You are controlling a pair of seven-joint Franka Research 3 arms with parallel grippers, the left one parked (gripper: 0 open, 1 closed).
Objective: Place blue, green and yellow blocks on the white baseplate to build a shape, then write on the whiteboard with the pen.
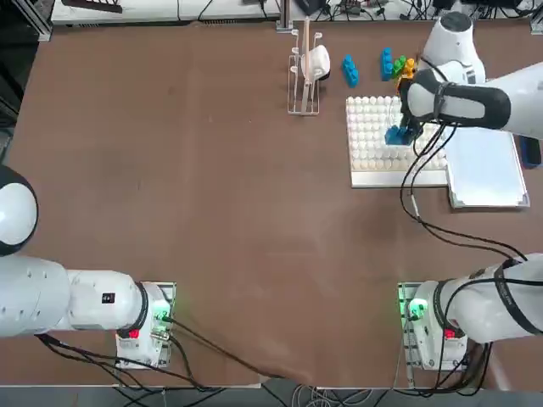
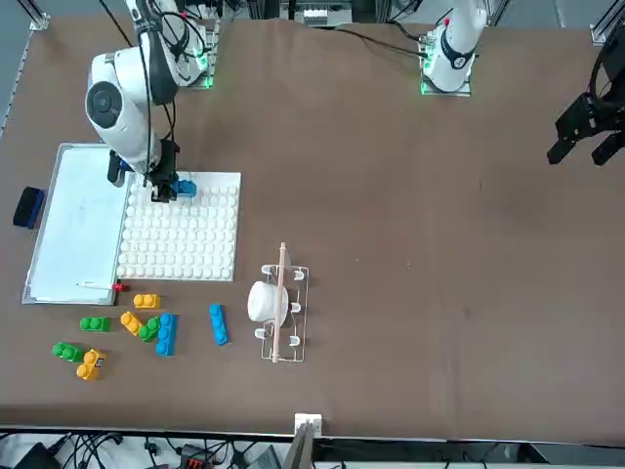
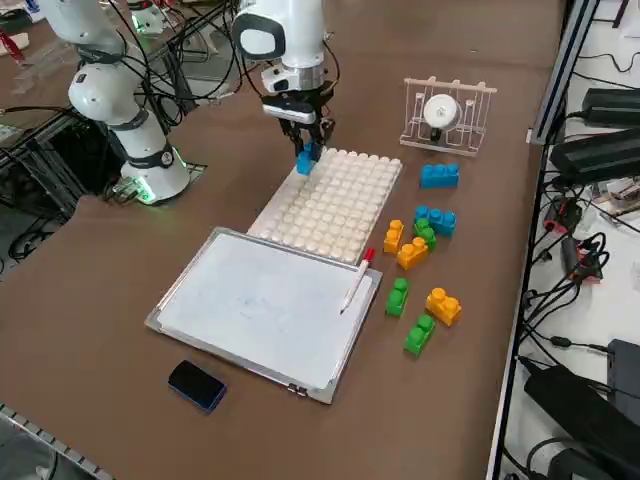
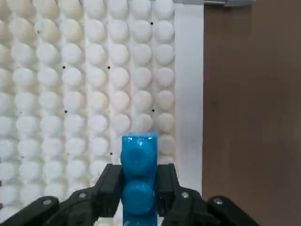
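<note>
My right gripper [image 4: 139, 188] is shut on a blue block [image 4: 138, 174], one dark finger [image 4: 109, 183] on each side of it. The block [image 1: 395, 136] is low over the white baseplate [image 1: 369, 127], at the edge nearest the arm's base; whether it touches the studs I cannot tell. From the side, the gripper [image 3: 307, 150] points straight down at the baseplate [image 3: 340, 205]. The whiteboard [image 2: 73, 225] lies beside the baseplate [image 2: 186, 239], and the pen [image 2: 98, 286] rests on its far edge. Loose blue [image 2: 218, 324], green [image 2: 95, 323] and yellow [image 2: 146, 301] blocks lie beyond the plate.
A dark oval eraser [image 3: 197, 384] lies next to the whiteboard [image 3: 260, 305]. A wire rack holding a white cup [image 1: 307, 68] stands left of the baseplate at the table's far side. The right arm's cables [image 1: 441, 229] hang in loops along the arm.
</note>
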